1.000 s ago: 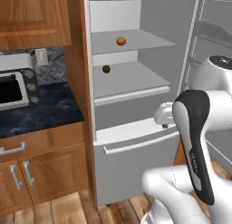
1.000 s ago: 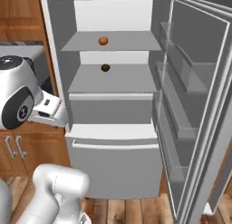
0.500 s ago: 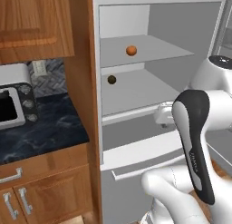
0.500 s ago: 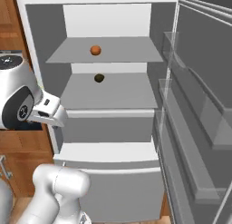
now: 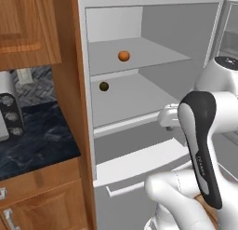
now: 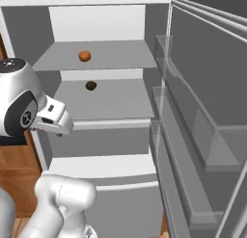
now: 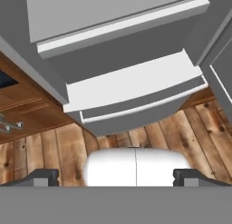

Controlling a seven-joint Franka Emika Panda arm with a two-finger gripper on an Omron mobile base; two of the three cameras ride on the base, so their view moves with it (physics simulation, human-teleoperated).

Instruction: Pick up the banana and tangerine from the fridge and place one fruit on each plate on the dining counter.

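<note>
No legible txt/labels anywhere; small marks on the arm's (image 5: 201, 145) dark cover too blurred.

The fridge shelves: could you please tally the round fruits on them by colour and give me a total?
Orange (tangerine): 1
Dark olive-brown (dark fruit): 1
Total: 2
The tangerine sits on the upper shelf, the dark fruit on the shelf below it, both inside the open fridge.
</note>
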